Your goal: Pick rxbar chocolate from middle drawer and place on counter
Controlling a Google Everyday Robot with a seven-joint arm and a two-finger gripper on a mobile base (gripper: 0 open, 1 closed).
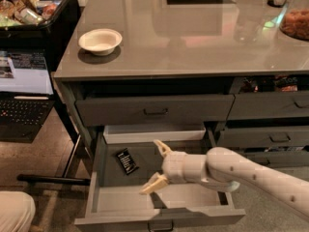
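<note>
The rxbar chocolate point(126, 161) is a small black bar with white print, lying flat on the floor of the open middle drawer point(99, 199), towards its back left. My gripper point(158, 168) is open inside the drawer, its pale fingers point(162, 148) spread and pointing left, a short way to the right of the bar and not touching it. My arm comes in from the lower right over the drawer's right side. The grey counter point(193, 37) lies above the drawers.
A white bowl point(100, 41) stands on the counter at the left. A jar of orange snacks point(295, 21) stands at the counter's far right. A black bin of snacks point(29, 8) and a laptop point(24, 95) are to the left. Closed drawers point(154, 109) sit above and to the right.
</note>
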